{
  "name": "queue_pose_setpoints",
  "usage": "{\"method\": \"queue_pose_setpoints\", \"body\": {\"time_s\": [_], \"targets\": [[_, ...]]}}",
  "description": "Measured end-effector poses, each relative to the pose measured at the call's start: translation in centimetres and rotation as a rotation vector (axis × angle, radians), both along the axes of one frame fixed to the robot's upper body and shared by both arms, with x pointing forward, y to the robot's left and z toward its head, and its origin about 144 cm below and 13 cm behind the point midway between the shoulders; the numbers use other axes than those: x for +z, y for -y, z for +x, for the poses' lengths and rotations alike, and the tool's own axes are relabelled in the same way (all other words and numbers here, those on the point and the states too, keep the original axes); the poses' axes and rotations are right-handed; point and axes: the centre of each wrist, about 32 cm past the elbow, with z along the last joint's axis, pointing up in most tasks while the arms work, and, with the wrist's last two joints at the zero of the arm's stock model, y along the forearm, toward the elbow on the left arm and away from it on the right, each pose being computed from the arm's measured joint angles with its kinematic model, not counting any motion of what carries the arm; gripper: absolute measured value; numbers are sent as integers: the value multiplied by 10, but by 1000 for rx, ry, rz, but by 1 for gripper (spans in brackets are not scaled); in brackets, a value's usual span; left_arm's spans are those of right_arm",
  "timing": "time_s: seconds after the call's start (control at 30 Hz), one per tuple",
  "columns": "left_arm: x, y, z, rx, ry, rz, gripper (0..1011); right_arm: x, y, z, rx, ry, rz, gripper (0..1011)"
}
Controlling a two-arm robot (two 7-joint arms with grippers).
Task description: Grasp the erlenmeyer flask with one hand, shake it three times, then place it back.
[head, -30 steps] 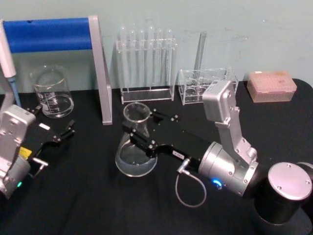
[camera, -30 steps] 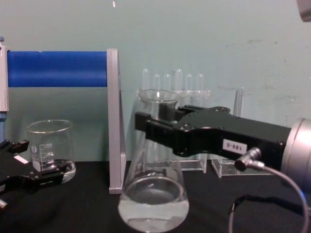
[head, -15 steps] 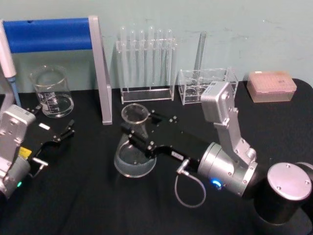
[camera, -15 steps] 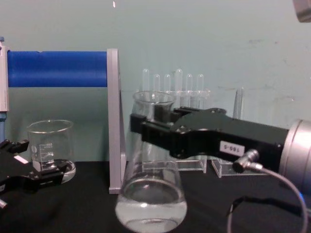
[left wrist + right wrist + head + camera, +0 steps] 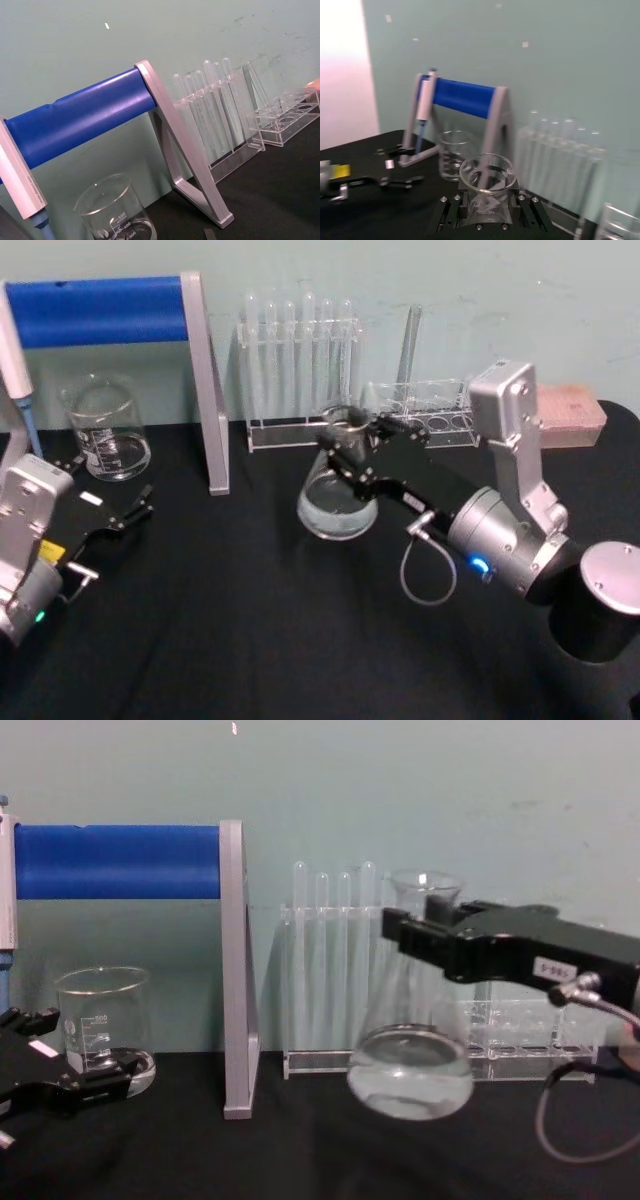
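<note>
Right end effector: jaws pinched on the neck of the erlenmeyer flask, just below its flared rim. Flask upright with clear liquid in the base, apparently held off the table, just in front of the test tube rack. Judgement: shaking step in hand. Recommend 3 short, counted strokes, neck upright, firm clamp against glass slip, liquid kept low, and clearance from the rack and blue stand. Left end effector: spread, parked at the table's left near the beaker

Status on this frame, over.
Right gripper shut on erlenmeyer flask neck, liquid inside. Left gripper open, idle near beaker. Test tube rack close behind flask.
</note>
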Motion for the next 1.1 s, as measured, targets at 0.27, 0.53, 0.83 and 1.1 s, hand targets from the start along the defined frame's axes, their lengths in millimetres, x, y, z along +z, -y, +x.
{"method": "queue_pose_setpoints", "body": {"time_s": [0.27, 0.53, 0.83, 1.1], "targets": [[0, 0, 0, 0, 0, 0, 1001, 3, 19, 12, -133, 22, 7, 453], [0, 0, 0, 0, 0, 0, 1001, 4, 35, 18, -224, 31, 15, 453], [0, 0, 0, 0, 0, 0, 1001, 5, 50, 23, -316, 37, 32, 456], [0, 0, 0, 0, 0, 0, 1001, 5, 55, 24, -343, 37, 37, 453]]}}
